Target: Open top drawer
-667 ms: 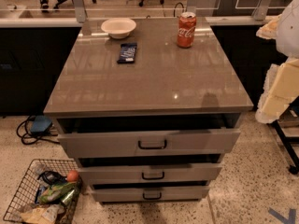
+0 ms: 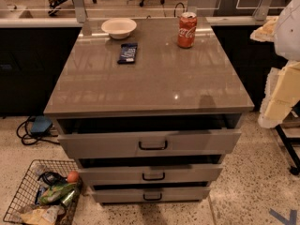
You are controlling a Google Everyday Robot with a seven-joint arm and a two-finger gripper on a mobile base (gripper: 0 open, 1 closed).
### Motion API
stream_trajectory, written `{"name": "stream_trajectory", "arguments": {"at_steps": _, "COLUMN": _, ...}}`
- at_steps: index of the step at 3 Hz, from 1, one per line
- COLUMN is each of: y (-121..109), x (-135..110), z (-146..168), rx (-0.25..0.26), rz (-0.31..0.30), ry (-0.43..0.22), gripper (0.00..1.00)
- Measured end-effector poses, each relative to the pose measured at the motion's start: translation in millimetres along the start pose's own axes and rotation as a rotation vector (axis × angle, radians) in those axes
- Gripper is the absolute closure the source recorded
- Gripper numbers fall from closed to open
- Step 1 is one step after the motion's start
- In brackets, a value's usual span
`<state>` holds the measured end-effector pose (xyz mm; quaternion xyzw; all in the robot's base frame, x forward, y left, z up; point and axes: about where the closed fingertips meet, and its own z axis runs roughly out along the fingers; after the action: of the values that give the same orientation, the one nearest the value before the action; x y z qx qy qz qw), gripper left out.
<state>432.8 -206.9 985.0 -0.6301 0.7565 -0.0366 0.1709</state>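
The top drawer (image 2: pixel 93 144) is the widest grey front under the cabinet's top, with a black loop handle (image 2: pixel 153 145). It stands pulled out a little, with a dark gap above its front edge. Two narrower drawer fronts sit below it, the middle drawer (image 2: pixel 108 175) and the bottom drawer (image 2: pixel 117 194), each also slightly out. My gripper (image 2: pixel 276 95) shows as cream and white parts at the right edge of the camera view. It is well to the right of the cabinet, well above its top, and touches nothing.
On the cabinet top (image 2: pixel 154 78) stand a white bowl (image 2: pixel 118 27), a dark snack bar (image 2: pixel 127 52) and a red cola can (image 2: pixel 187 29). A wire basket (image 2: pixel 18 198) of items sits on the floor at lower left. Cables (image 2: pixel 35 125) lie at left.
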Motion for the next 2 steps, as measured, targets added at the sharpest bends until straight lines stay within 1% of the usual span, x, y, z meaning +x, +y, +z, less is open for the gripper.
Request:
{"name": "stream_trajectory", "arguments": {"at_steps": 1, "y": 23, "x": -8, "z": 12, "rx": -0.052, "rz": -0.103, "ry": -0.036, "gripper": 0.0}}
{"name": "stream_trajectory", "arguments": {"at_steps": 2, "y": 52, "x": -14, "z": 36, "rx": -0.093, "rz": -0.174, "ry": -0.08, "gripper": 0.0}}
